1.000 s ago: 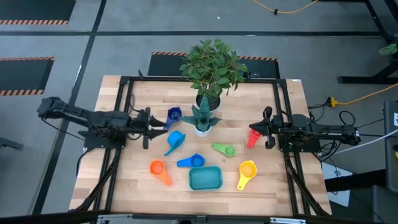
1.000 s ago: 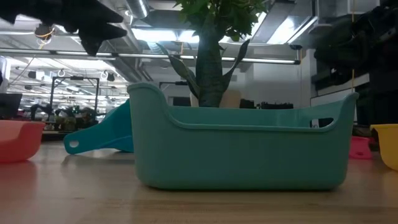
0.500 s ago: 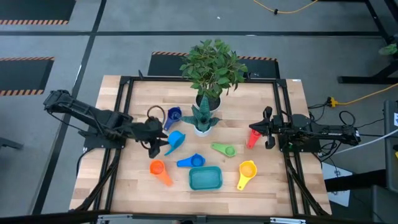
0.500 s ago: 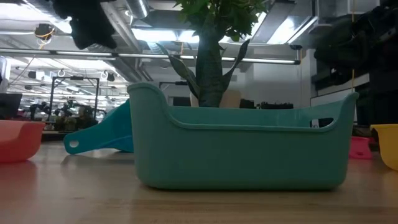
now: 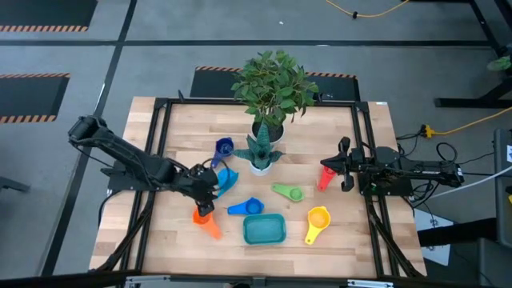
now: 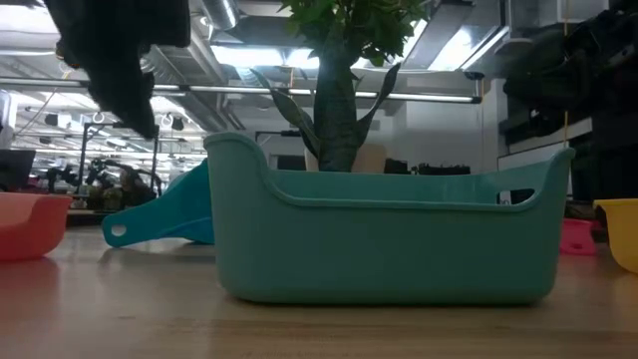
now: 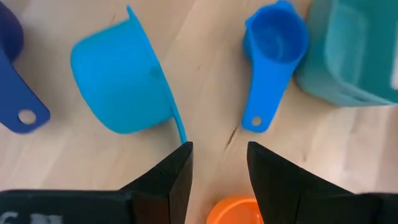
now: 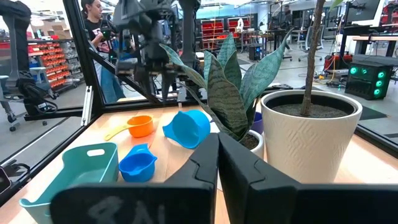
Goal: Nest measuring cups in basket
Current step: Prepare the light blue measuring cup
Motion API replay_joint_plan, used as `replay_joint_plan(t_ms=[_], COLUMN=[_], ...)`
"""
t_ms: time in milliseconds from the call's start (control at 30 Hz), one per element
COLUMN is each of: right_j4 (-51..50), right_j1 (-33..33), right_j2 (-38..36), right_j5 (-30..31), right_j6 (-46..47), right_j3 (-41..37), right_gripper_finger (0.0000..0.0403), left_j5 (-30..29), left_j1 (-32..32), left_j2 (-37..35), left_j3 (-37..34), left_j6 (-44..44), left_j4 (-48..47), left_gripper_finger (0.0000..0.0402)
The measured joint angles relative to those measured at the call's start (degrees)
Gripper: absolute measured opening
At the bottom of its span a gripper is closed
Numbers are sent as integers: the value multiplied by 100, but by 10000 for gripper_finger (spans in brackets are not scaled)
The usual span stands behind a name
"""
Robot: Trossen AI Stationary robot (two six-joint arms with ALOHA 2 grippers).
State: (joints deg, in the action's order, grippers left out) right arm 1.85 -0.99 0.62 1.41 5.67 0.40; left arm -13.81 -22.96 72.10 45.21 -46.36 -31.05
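Reaching stage, nothing nested yet: basket (image 5: 264,230) empty at six o'clock on the table, cups scattered around it. Left gripper (image 5: 206,192) spread open, poised above the orange cup (image 5: 202,216) at eight o'clock. Next: lower and close on that cup. Swung down from nine o'clock since a second ago. Right gripper (image 5: 346,164) parked at three o'clock, pinched closed, unmoved.

Bright overhead light, wrist-view edges blurry

My left gripper (image 7: 217,163) has bare desk (image 7: 211,93) ahead, flanked by the light-blue cup (image 7: 124,81) and small blue cup (image 7: 273,56).
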Motion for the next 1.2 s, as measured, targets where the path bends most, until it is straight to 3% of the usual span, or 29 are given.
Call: replay_joint_plan(t_ms=[933,1200], right_j4=[1,1], right_j1=[0,-2], right_j2=[-2,0], right_j5=[0,-1], right_j6=[3,0], right_j3=[-1,0], right_gripper_finger=[17,17], left_j5=[-52,-58], left_j1=[-4,-4], left_j2=[1711,1875], left_j3=[0,-2], left_j6=[-171,-163], left_j4=[118,127], left_gripper_finger=[145,144])
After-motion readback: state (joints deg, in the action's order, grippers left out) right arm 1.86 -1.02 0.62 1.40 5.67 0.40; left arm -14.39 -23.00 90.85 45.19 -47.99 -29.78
